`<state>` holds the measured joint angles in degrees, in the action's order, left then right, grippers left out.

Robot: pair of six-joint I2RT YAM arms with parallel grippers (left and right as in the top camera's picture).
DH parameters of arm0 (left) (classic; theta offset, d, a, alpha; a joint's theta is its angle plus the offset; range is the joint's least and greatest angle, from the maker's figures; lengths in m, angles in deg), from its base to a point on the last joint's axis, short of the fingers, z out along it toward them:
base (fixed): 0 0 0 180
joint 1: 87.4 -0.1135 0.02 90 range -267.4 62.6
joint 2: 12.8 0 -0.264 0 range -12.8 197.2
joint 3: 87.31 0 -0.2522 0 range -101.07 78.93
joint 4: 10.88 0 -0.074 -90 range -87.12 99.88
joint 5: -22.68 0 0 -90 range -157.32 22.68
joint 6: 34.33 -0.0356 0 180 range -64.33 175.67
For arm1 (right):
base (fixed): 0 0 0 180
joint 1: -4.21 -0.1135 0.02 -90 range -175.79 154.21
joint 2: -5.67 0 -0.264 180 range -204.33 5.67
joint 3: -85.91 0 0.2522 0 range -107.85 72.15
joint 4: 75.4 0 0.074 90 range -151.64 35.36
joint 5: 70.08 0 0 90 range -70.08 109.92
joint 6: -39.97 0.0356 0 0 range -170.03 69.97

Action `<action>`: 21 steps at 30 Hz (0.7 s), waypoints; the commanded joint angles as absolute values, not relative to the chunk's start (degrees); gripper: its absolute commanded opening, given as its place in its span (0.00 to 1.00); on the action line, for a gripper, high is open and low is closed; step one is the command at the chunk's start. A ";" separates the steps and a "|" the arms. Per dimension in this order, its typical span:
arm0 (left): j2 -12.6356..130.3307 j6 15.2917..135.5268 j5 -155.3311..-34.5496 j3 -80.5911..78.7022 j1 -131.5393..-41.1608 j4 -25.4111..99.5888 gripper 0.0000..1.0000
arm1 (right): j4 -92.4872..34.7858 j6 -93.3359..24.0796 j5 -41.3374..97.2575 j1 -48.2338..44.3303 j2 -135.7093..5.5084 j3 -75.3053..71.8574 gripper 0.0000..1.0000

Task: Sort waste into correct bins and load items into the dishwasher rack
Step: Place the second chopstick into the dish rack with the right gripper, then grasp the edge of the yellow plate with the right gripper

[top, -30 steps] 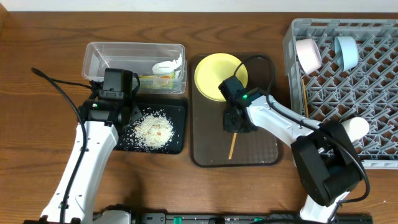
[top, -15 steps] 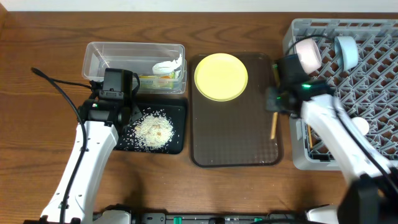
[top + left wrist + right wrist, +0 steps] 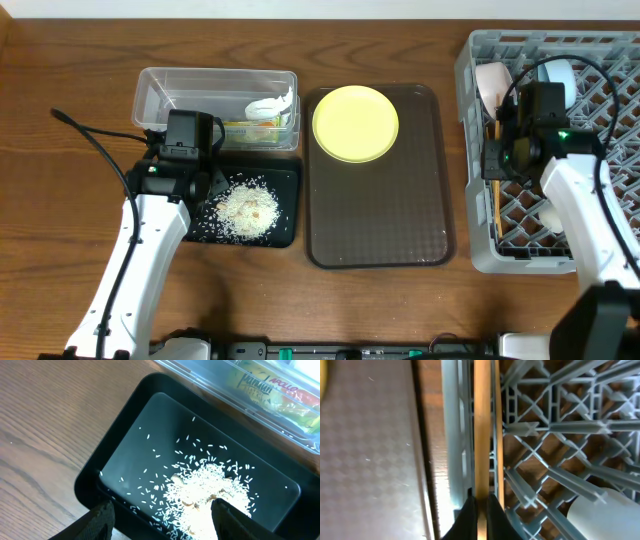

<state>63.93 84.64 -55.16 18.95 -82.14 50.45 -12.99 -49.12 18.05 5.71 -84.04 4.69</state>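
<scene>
My right gripper (image 3: 497, 168) (image 3: 480, 504) is shut on a wooden chopstick (image 3: 481, 430) and holds it over the grey rack's (image 3: 600, 255) left edge. A second chopstick (image 3: 498, 435) lies in the rack beside it. The pink bowl (image 3: 493, 88), the blue bowl (image 3: 560, 72) and the white cup (image 3: 553, 215) sit in the rack. The yellow plate (image 3: 355, 122) rests on the brown tray (image 3: 380, 220). My left gripper (image 3: 200, 195) (image 3: 162, 525) is open over the black tray (image 3: 290, 175) (image 3: 125, 445), which holds rice (image 3: 247, 210) (image 3: 205, 495). The clear tub (image 3: 165, 85) holds the wrapper (image 3: 250, 130) (image 3: 280, 390) and the white scrap (image 3: 272, 103).
The brown tray lies between the bins and the rack. Bare wooden table (image 3: 60, 230) lies to the left and along the front. A black cable (image 3: 90, 140) trails from the left arm.
My right arm has carried the chopstick from the brown tray rightward to the rack's left side. The left arm has not moved.
</scene>
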 commanded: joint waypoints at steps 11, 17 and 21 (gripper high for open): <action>64.34 85.58 -54.85 18.70 -82.40 50.59 0.65 | -22.52 -47.35 32.60 0.79 -81.72 1.52 0.47; 64.32 85.63 -54.85 18.70 -82.40 50.59 0.65 | -32.21 -43.39 27.38 -6.22 -85.02 1.83 0.52; 64.34 85.61 -54.85 18.70 -82.40 50.61 0.65 | -35.13 -38.78 22.20 -9.85 -90.79 1.83 0.54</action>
